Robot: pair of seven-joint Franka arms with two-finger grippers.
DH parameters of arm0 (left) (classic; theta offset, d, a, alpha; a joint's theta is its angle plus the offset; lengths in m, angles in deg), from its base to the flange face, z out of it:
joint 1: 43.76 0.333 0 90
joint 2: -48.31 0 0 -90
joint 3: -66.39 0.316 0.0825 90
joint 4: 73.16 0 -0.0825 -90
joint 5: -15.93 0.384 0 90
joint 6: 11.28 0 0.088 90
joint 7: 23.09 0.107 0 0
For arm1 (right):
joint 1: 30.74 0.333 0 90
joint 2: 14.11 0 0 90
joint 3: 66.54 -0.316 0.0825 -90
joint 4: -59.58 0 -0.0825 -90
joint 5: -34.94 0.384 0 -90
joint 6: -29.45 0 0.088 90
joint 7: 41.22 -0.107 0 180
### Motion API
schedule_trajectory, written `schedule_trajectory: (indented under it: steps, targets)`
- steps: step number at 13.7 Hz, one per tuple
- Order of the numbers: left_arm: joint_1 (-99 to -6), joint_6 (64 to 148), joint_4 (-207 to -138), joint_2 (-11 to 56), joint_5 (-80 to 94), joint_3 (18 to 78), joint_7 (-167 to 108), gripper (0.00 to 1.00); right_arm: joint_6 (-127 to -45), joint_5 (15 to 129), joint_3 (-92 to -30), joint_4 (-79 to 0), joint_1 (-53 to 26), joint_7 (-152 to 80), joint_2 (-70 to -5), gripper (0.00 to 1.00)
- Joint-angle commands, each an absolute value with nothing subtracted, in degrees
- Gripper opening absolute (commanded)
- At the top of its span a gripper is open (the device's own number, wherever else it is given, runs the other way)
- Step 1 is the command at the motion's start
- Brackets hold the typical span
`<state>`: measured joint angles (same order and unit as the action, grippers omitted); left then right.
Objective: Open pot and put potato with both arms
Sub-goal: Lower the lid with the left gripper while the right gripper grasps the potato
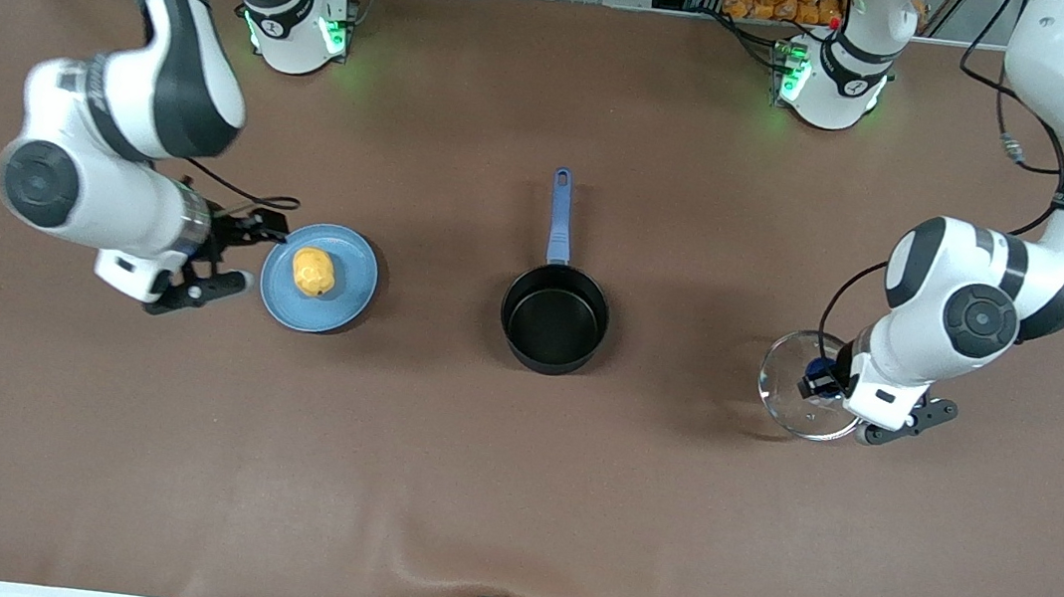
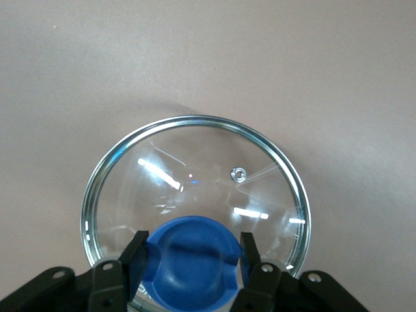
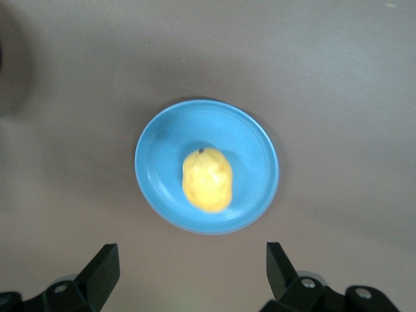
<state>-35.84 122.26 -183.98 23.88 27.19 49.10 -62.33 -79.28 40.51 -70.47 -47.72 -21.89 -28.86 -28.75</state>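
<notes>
No writing or brand mark can be read on anything on the table (image 1: 509,496). Nearest the front camera, toward the left arm's end of the table, the glass lid (image 1: 797,394) sits apart from the pot, and the left gripper (image 2: 192,260) is clamped on the lid's blue knob (image 2: 190,260), one finger pressed to each side of it. A little farther from the camera, in the middle of the table, the black pot (image 1: 555,319) stands open with its blue handle (image 1: 559,217) pointing toward the robots' bases. Toward the right arm's end, the potato (image 1: 313,273) lies in the middle of a blue plate (image 1: 346,302). The right gripper (image 3: 192,273) hangs high above the table with its jaws spread wide and holding nothing; the potato lies ahead of the fingers (image 3: 104,270), not between them.
</notes>
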Motion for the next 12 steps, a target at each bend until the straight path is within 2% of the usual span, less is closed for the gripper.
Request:
schedule_trajectory:
  steps: [1, 2, 4, 5, 6, 8, 9, 11, 12]
  targets:
    - [-32.34, 131.61, -189.16, 23.26, 33.05, 48.81, -62.29, 0.00, -94.41, 41.27, -70.94, -59.56, -20.29, -21.83, -26.33, 1.00]
    - [-30.94, 132.59, -189.70, 22.65, 34.03, 48.73, -62.29, 0.00, -99.78, 41.27, -70.94, -62.73, -20.54, -17.10, -26.33, 1.00]
    - [-30.58, 132.78, -189.53, 21.51, 34.65, 48.72, -62.29, 0.02, -104.22, 41.27, -70.94, -66.09, -20.37, -14.07, -26.41, 1.00]
    - [-30.49, 132.78, -189.09, 21.24, 34.57, 48.72, -62.29, 0.47, -104.76, 41.01, -70.94, -66.45, -20.28, -13.80, -26.41, 1.00]
    - [-30.49, 132.69, -188.82, 21.15, 34.65, 48.72, -62.29, 0.99, -105.46, 40.74, -70.85, -67.15, -20.28, -13.71, -26.50, 1.00]
    - [-30.58, 132.51, -188.39, 22.46, 34.57, 48.46, -62.99, 1.00, -110.79, 40.74, -70.94, -69.96, -20.02, -13.53, -26.94, 1.00]
    - [-30.40, 131.99, -188.38, 25.25, 34.39, 48.46, -62.91, 1.00, -113.96, 40.74, -70.85, -71.54, -19.85, -13.45, -27.20, 1.00]
    - [-30.14, 125.70, -186.03, 29.04, 33.95, 48.02, -62.82, 1.00, -116.00, 40.57, -70.85, -72.35, -19.76, -13.27, -28.34, 1.00]
    - [-30.14, 119.83, -183.14, 30.97, 33.78, 46.80, -62.65, 1.00, -116.18, 40.48, -70.85, -72.35, -19.76, -13.01, -28.78, 1.00]
